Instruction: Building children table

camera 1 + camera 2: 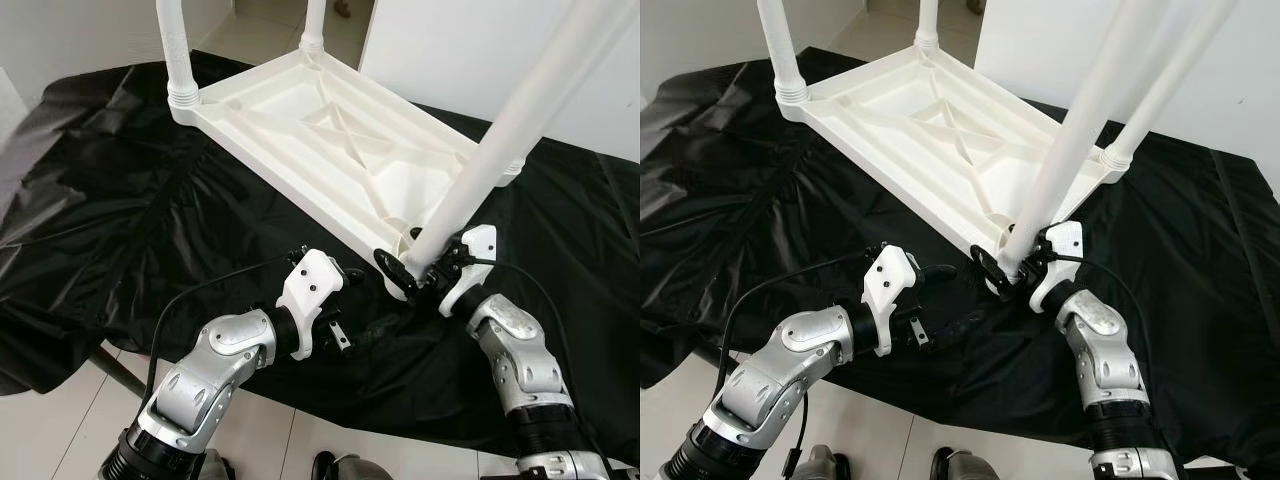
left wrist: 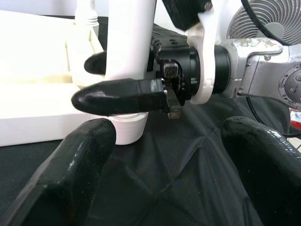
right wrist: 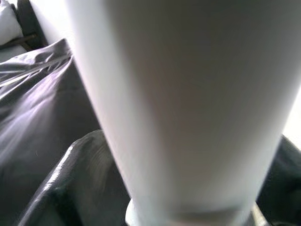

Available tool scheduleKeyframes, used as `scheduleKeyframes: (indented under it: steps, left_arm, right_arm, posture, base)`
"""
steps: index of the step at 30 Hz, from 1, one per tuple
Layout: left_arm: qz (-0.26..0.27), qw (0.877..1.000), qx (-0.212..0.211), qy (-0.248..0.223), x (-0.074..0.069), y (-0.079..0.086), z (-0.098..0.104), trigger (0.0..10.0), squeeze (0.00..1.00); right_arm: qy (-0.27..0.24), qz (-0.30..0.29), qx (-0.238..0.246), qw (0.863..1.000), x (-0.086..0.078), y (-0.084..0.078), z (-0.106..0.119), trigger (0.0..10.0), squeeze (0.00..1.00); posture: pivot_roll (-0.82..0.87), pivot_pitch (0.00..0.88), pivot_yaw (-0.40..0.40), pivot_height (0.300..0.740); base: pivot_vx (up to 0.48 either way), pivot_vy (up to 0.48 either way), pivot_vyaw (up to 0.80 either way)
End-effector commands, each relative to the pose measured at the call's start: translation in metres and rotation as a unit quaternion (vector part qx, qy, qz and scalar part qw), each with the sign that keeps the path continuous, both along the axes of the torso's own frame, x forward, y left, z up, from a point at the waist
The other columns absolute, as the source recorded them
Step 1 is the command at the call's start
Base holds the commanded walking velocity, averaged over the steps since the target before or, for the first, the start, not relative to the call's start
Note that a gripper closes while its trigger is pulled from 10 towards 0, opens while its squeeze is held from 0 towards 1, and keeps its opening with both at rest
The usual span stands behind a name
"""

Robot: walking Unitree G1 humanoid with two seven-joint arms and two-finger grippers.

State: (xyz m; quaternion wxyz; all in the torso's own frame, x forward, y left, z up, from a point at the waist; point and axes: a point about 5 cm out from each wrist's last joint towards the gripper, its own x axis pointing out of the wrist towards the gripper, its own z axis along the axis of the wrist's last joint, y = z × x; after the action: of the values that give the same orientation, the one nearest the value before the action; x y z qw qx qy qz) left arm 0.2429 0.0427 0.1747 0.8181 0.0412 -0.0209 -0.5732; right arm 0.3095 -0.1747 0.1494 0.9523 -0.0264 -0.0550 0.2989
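Table leg (image 1: 520,120) stands clamped in the right claw (image 1: 415,275) at the tabletop (image 1: 330,140) corner; left claw (image 2: 155,169) apart.

All four table legs (image 1: 525,110) run off the top edge in the head views. Close to the right wrist camera, the leg (image 3: 188,108) is blurred. It hides one finger of the right end effector (image 1: 425,272).

Your two head views look forward and down on the same upturned table top (image 1: 330,140) and black cloth (image 1: 120,200); the right eye sits slightly aside; your left wrist camera looks close along its fingers (image 2: 70,174) at the right gripper (image 2: 122,94); your right wrist camera presses against the leg (image 3: 188,103).
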Motion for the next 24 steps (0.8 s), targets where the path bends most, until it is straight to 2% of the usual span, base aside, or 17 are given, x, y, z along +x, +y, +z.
scheduleKeyframes:
  steps: [1, 2, 17, 18, 19, 20, 24]
  left_arm:
    - [-0.004, 1.0, 0.002, 0.002, -0.001, -0.001, 0.0, 10.0, 0.0]
    - [-0.004, 1.0, 0.002, 0.002, -0.001, -0.001, 0.0, 10.0, 0.0]
    - [-0.003, 1.0, -0.001, 0.003, -0.002, -0.002, 0.0, 10.0, 0.0]
    - [-0.002, 1.0, -0.002, 0.003, -0.002, -0.003, 0.0, 10.0, 0.0]
    - [-0.002, 1.0, -0.002, 0.003, -0.002, -0.003, 0.0, 10.0, 0.0]
    - [0.0, 1.0, -0.002, 0.003, -0.002, -0.002, 0.0, 10.0, 0.0]
    - [0.001, 1.0, -0.003, 0.005, -0.003, -0.002, -0.001, 10.0, 0.0]
  right_arm:
    - [0.007, 0.009, -0.008, 1.0, 0.0, 0.001, -0.004, 1.8, 0.0]
    - [0.008, 0.012, -0.006, 1.0, 0.001, 0.0, -0.005, 0.0, 0.0]
    - [0.013, 0.005, -0.006, 1.0, 0.001, -0.005, -0.012, 0.0, 0.0]
    - [0.01, -0.005, -0.009, 1.0, 0.001, -0.007, -0.011, 6.9, 0.0]
    - [0.01, -0.005, -0.009, 1.0, 0.001, -0.007, -0.011, 6.9, 0.0]
    - [0.008, -0.041, -0.008, 0.999, 0.002, -0.01, -0.009, 10.0, 0.0]
    - [0.009, -0.075, -0.011, 0.997, 0.0, -0.009, -0.009, 10.0, 0.0]
  posture:
    - [0.11, 0.153, -0.111, 0.74]
    - [0.11, 0.151, -0.111, 0.74]
    - [0.1, 0.152, -0.122, 0.74]
    - [0.1, 0.152, -0.122, 0.74]
    - [0.1, 0.152, -0.122, 0.74]
    - [0.1, 0.153, -0.129, 0.74]
    - [0.1, 0.154, -0.131, 0.74]
  base:
    - [0.0, 0.0, 0.0]
    - [0.0, 0.0, 0.0]
    - [0.0, 0.0, 0.0]
    - [0.0, 0.0, 0.0]
    - [0.0, 0.0, 0.0]
    - [0.0, 0.0, 0.0]
    - [0.0, 0.0, 0.0]
